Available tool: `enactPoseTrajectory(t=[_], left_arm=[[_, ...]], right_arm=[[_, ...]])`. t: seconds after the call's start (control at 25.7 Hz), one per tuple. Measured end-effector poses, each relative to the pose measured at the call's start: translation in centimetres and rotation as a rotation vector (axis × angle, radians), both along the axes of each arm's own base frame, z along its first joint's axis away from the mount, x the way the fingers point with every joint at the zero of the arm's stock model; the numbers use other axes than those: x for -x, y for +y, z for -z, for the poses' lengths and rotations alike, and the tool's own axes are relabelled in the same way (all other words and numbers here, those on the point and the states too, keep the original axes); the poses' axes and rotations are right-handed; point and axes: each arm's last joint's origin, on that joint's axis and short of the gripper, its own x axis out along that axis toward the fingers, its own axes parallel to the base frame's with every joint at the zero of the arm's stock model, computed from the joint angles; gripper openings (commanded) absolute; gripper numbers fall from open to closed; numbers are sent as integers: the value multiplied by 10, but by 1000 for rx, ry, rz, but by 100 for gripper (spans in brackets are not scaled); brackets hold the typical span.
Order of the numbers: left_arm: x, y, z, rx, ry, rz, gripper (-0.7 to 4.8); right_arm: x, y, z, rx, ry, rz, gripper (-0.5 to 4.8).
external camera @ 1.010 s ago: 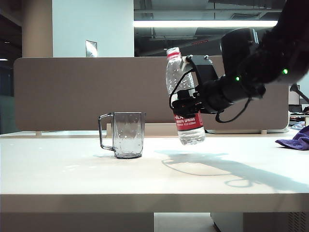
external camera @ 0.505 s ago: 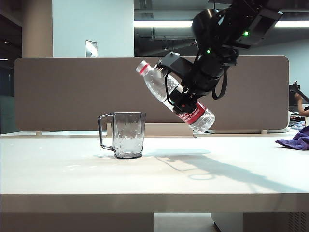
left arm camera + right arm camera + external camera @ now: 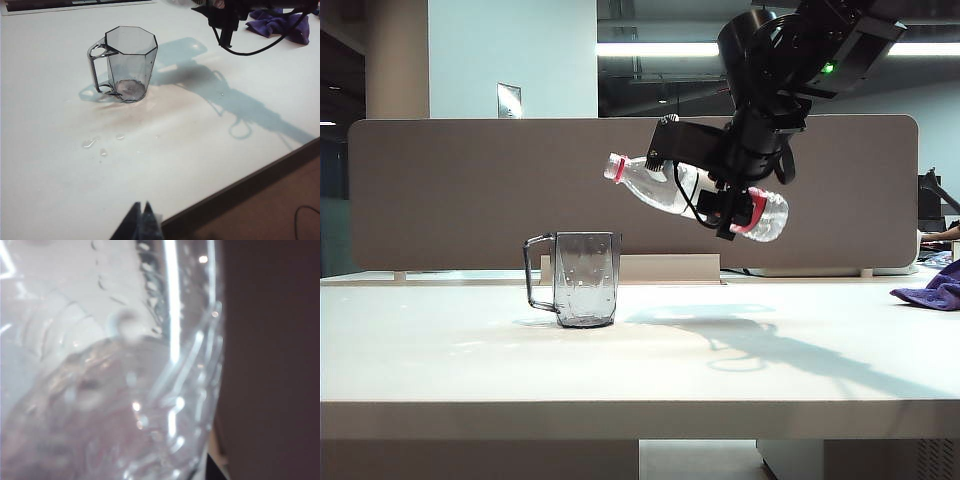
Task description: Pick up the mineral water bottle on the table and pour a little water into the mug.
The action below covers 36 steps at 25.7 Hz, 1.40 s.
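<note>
One bottle and one cup are all this step needs, and they are almost lined up. The right gripper (image 3: 728,200) is clamped around the middle of the mineral water bottle (image 3: 660,188), holding it high above the table (image 3: 640,370) and tipped nearly level, its red-ringed neck pointing toward the mug (image 3: 586,278) and angled a little upward. The mug stands upright on the table below, to the left in the exterior view; the bottle mouth hangs above and just to the right of its rim, not clearly over the opening. In the right wrist view the clear bottle wall (image 3: 100,380) fills the picture, with water pooled inside. The left gripper (image 3: 141,224) hangs high above the near edge of the table, well apart from the mug (image 3: 127,62), its fingers together and holding nothing. A few drops (image 3: 90,143) lie on the white surface near the mug. To pour well, I judge the mouth should be carried a little further over the middle of the opening before the neck dips below level, then rolled slowly so only a thin stream comes. Because the mug is light and empty-looking, the stream should fall from low enough not to splash, and the bottle should be righted as soon as a small amount has collected. Tipping too early would probably wet the table beside the rim.
</note>
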Motion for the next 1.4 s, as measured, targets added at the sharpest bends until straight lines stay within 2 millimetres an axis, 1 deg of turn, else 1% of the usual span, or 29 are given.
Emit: enactPoseTrajectory(t=[0.12,0.39,0.54,0.7,1.09,1.4], left_arm=[[0,0,0,0,0,0,-5],[0,0,0,0,0,0,-5],[0,0,0,0,0,0,-5],[0,0,0,-1,0,0,-5],[0,0,0,0,0,0,-5],[0,0,0,-1,0,0,-5]], right_arm=[[-2,0,-4,73,-59,-33,252],[-2,1,-6,177,-86,-75,252],[-4,3,-14,230,-179,-137,252],[-4,3,-16,301,-215,-163,252],[-4,4,-16,356,-235,-223,251],[-4,4,-16,358,-236,-226,252]])
